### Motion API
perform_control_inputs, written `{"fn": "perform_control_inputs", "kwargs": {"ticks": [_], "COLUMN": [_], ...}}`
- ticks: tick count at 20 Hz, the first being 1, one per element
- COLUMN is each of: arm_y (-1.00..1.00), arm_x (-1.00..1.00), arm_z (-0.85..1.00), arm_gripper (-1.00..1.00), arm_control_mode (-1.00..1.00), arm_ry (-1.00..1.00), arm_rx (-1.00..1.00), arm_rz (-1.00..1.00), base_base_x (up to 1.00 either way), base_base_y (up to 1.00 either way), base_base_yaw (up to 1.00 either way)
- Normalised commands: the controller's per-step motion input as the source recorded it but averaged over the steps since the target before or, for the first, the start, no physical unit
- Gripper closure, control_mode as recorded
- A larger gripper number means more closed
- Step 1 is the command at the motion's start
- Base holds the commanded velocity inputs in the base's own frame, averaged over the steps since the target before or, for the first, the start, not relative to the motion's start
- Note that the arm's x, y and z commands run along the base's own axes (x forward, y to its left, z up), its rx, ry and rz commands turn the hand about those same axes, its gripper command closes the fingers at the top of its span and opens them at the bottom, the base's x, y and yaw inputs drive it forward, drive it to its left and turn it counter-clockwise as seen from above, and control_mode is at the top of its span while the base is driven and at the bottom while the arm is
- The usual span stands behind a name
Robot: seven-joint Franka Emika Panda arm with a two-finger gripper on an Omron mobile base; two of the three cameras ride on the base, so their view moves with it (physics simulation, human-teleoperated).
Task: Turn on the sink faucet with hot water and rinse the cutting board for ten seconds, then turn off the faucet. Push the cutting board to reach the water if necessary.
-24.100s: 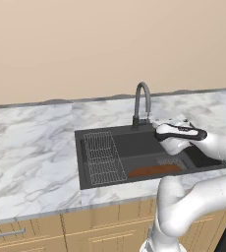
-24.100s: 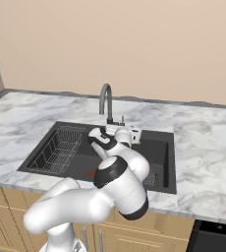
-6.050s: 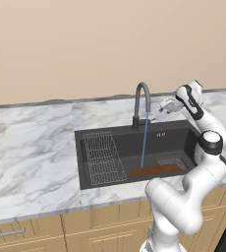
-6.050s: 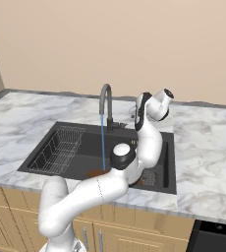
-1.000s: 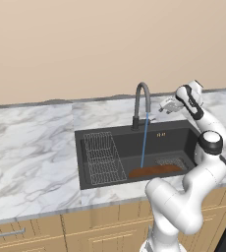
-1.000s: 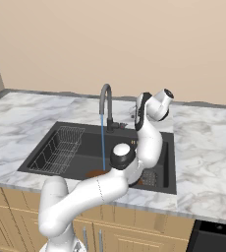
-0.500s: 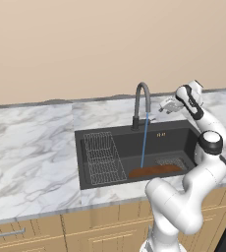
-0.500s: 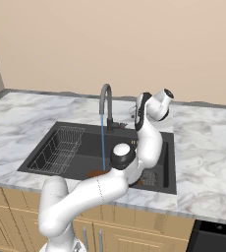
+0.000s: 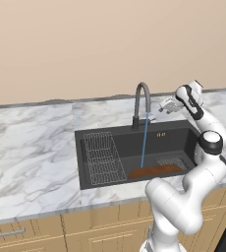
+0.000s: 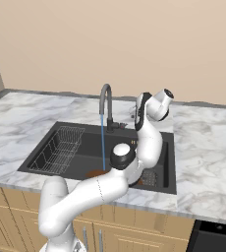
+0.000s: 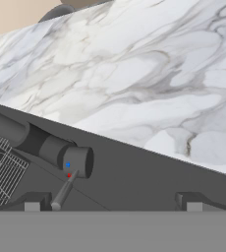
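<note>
At the centre of the left base view, the slim dark grey gooseneck faucet (image 9: 141, 104) stood behind the large matte black rectangular sink (image 9: 129, 142), which was set into the white-grey marbled counter (image 9: 31, 147). A thin straight blue stream of water (image 9: 144, 140) fell from its spout onto the left end of the flat reddish-brown wooden cutting board (image 9: 154, 171), which lay on the basin floor along the near wall, towards the lower right of the basin. A grey mesh drain strainer (image 9: 171, 161) sat just behind the board's right end, and a grey wire grid rack (image 9: 102, 156) filled the basin's left part, nearly touching the board.

My gripper (image 9: 164, 105) hung in the upper right of that view, just to the right of the faucet's base and above the counter's back strip — touching nothing that I could see. In the right base view it (image 10: 134, 112) sat to the upper right of the centre, in view at the top of my raised arm. In the hand view my two small dark fingertips (image 11: 32, 204) rose far apart at the bottom edge, spread wide with nothing between them; the faucet's dark cylindrical base and its small silver lever (image 11: 64, 189) lay in the lower left, the lever close beside one fingertip.
</note>
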Motion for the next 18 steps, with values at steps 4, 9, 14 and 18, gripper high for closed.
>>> {"fn": "perform_control_inputs", "kwargs": {"ticks": [4,9,14,18], "arm_y": [0.0,0.0,0.0,0.0], "arm_x": [0.0,0.0,0.0,0.0], "arm_z": [0.0,0.0,0.0,0.0], "arm_gripper": [-1.0,-1.0,-1.0,-1.0], "arm_control_mode": [-1.0,-1.0,-1.0,-1.0], "arm_ry": [0.0,0.0,0.0,0.0], "arm_rx": [0.0,0.0,0.0,0.0], "arm_rz": [0.0,0.0,0.0,0.0], "base_base_x": [0.0,0.0,0.0,0.0], "base_base_y": [0.0,0.0,0.0,0.0], "base_base_yaw": [0.0,0.0,0.0,0.0]}}
